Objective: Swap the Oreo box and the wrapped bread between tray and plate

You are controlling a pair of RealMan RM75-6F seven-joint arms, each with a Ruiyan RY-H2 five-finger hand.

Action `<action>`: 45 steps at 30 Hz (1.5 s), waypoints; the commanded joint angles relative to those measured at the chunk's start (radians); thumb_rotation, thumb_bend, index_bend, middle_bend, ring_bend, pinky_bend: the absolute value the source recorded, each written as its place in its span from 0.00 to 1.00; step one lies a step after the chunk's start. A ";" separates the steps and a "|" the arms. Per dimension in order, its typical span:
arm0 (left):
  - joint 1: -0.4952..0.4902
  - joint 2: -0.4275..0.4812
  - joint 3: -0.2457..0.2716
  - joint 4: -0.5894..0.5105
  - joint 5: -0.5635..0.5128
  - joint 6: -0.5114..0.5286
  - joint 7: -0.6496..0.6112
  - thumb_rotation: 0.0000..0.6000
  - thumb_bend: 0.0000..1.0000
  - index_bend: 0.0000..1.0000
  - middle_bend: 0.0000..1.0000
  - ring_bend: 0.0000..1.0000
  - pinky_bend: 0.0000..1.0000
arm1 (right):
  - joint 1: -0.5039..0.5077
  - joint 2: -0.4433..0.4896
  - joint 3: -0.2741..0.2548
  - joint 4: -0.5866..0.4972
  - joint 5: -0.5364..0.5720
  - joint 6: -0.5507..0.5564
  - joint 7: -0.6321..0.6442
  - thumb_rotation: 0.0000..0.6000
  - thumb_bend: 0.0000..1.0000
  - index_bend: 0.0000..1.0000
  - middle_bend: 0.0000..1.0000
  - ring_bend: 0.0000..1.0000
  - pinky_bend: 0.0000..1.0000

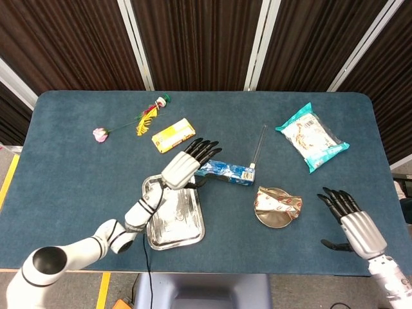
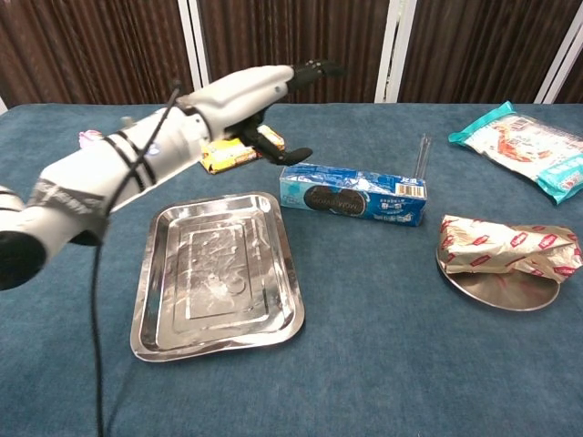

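The blue Oreo box (image 1: 225, 172) (image 2: 352, 194) lies flat on the table between the steel tray (image 1: 174, 218) (image 2: 219, 271) and the round plate (image 1: 269, 216) (image 2: 496, 289). Nothing lies in the tray. The wrapped bread (image 1: 279, 203) (image 2: 507, 247) in gold and red foil rests on the plate. My left hand (image 1: 185, 166) (image 2: 266, 87) hovers open, fingers spread, just left of the box and above the tray's far edge, touching neither. My right hand (image 1: 353, 221) is open near the table's front right edge, right of the plate.
A thin clear tube (image 1: 257, 149) (image 2: 418, 166) lies just behind the box's right end. A yellow packet (image 1: 173, 134) (image 2: 235, 155), a feather toy (image 1: 148, 117) and a pink flower (image 1: 100, 134) sit at the back left. A teal snack bag (image 1: 311, 137) (image 2: 526, 148) lies at the back right.
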 commanded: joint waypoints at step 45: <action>0.520 0.511 0.100 -0.454 -0.011 0.184 0.170 1.00 0.38 0.00 0.00 0.00 0.00 | 0.338 -0.263 0.140 -0.309 0.344 -0.397 -0.591 1.00 0.46 0.73 0.67 0.61 0.78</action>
